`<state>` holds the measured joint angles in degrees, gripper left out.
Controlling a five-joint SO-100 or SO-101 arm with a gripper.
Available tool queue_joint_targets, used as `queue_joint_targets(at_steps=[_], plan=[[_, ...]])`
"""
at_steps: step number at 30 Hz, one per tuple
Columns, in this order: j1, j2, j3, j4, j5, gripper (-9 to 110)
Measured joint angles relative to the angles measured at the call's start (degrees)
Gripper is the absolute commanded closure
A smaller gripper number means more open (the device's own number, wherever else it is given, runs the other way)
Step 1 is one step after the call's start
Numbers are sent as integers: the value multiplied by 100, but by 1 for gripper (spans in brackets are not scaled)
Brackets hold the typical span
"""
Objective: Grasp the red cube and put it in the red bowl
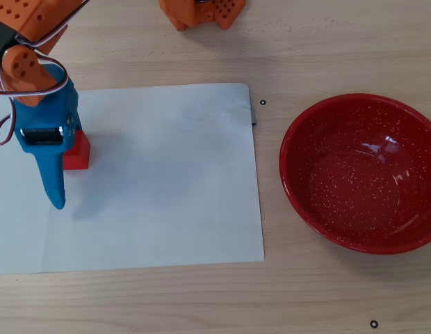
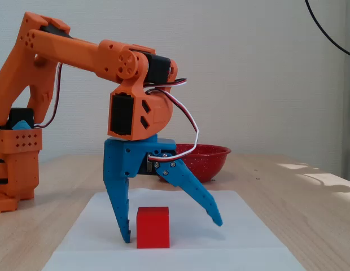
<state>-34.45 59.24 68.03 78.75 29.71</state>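
Now lining up the grasp: tool spread wide around the red cube, not yet closed.
Overhead view: the cube (image 1: 76, 152) sits on the white paper (image 1: 167, 174), far left of the red bowl (image 1: 361, 172), which lies off the paper on the surface (image 1: 306, 42); the blue tool (image 1: 54, 174) hides the cube's left part. Fixed view: the tool (image 2: 172, 228) is open, one finger (image 2: 119, 217) down close by the cube (image 2: 153, 227), the other (image 2: 200, 200) raised clear of it. Next, I judge, it should settle lower and close on the cube before carrying it to the bowl (image 2: 203, 161) behind.
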Motion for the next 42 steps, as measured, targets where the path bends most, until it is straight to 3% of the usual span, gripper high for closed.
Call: queue_joint_targets(at_steps=[12, 21, 30, 42], plan=[[0, -62, -132, 70, 141, 70], [0, -70, -185, 123, 176, 75], [9, -70, -237, 290, 316, 100], [9, -97, -1169, 1020, 202, 101]])
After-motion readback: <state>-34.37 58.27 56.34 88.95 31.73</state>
